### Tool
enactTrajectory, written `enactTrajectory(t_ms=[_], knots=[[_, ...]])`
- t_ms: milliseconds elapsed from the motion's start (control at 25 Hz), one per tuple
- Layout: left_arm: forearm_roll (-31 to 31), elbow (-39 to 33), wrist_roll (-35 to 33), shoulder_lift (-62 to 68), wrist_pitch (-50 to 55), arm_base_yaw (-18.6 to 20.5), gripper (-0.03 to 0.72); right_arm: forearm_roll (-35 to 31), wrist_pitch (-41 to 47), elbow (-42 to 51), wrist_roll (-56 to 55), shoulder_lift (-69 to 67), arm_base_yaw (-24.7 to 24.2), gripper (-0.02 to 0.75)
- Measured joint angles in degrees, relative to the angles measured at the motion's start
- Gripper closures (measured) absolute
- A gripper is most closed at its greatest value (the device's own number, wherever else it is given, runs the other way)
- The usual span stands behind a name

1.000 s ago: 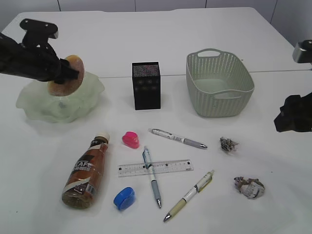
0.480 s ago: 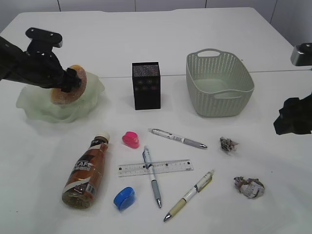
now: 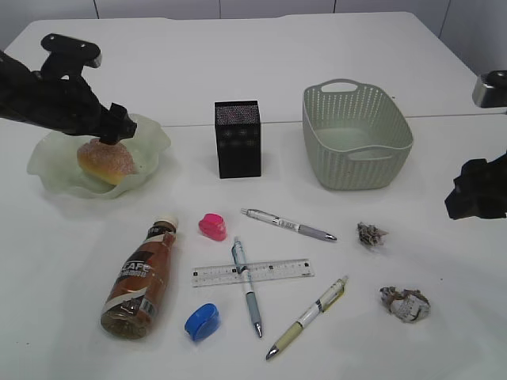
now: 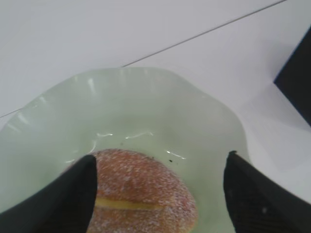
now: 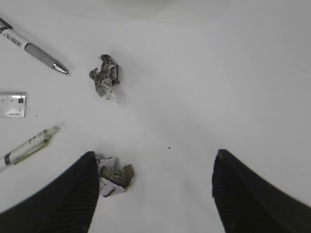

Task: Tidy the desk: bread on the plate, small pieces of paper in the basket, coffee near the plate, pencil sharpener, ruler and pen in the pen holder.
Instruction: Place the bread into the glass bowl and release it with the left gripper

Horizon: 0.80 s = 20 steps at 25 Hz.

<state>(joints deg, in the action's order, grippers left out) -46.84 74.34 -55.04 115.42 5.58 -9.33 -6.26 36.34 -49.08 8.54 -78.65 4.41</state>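
Left arm (image 3: 40, 91) is extended in from the left edge, wrist angled down to the right. Left gripper (image 4: 158, 187) is seen with jaws spread wide, nothing clamped between the fingers (image 4: 73, 194). Right arm (image 3: 479, 186) is parked at the right edge, only partly in view. Right gripper (image 5: 153, 194) is held above the surface, jaws apart, nothing gripped.

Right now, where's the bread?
The bread lies in the wavy green glass plate at the exterior view's far left, just under the open left gripper, left of the black pen holder.
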Motion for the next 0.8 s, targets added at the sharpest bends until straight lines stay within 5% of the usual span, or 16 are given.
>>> enactTrajectory(t_ms=[200, 560, 800], knots=[[7.5, 0.1, 1.8, -4.1, 11.3, 0.1, 0.104, 0.1, 0.1, 0.0, 0.0, 0.0, 0.0, 0.206], [41.8, 0.1, 33.8, -11.7, 31.0, 0.2, 0.153, 0.2, 3.8, -0.3, 0.6, 0.0, 0.0, 0.206], [43.9, 0.1, 41.9, -16.7, 42.0, 0.3, 0.187, 0.2, 10.0, -0.5, 1.0, 3.0, 0.0, 0.206]])
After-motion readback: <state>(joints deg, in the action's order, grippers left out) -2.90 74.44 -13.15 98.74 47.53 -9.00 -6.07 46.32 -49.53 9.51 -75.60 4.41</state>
